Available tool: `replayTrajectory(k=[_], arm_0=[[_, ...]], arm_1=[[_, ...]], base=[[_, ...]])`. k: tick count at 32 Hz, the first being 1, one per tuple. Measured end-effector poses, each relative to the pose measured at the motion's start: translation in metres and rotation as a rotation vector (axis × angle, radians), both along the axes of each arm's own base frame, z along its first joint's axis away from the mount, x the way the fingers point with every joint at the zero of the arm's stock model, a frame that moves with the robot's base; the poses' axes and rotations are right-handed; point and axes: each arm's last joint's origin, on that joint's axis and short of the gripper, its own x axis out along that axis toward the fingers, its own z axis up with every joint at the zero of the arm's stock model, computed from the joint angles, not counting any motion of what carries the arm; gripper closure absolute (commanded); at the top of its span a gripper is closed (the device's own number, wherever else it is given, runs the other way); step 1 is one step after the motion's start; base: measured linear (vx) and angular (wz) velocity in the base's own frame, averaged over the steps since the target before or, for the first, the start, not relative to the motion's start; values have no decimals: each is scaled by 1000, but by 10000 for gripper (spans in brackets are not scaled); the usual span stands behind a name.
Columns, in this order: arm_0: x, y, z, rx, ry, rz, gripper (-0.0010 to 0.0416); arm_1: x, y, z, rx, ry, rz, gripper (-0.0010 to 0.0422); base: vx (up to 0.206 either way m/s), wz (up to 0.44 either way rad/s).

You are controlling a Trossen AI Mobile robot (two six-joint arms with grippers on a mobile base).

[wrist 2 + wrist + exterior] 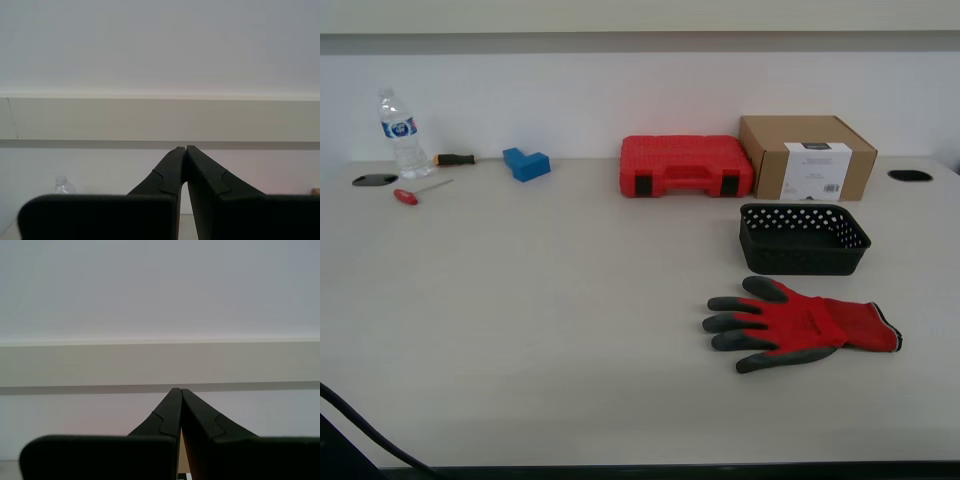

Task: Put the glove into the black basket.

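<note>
The red glove (pixel 805 326) with dark grey fingers lies flat on the table at the exterior view's right, fingers pointing to that view's left. The black basket (pixel 804 239) stands just behind it, empty and upright. My first gripper (pixel 177 390) is shut and empty, pointing at the wall. My second gripper (pixel 185 148) is also shut and empty, pointing at the wall. Neither gripper shows in the exterior view, and the glove and basket are out of both wrist views.
A red tool case (pixel 685 165) and a brown cardboard box (pixel 807 156) stand at the back. A water bottle (pixel 402 133), a blue block (pixel 526 163) and two screwdrivers (pixel 418 192) lie at the back of the exterior view's left. A dark cable (pixel 360 430) crosses the near corner.
</note>
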Motion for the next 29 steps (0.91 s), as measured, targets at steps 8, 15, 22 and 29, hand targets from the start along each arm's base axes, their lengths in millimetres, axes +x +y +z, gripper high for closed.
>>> replayTrajectory(k=[8,15,22,29], arm_0=[[0,0,0,0,0,0,405],[0,0,0,0,0,0,405],[0,0,0,0,0,0,405],[3,2,-2,-4,145,73,405]], arm_1=[[0,0,0,0,0,0,412],[0,0,0,0,0,0,412],[0,0,0,0,0,0,412],[0,0,0,0,0,0,412]], base=[[0,0],[0,0],[0,0],[0,0]])
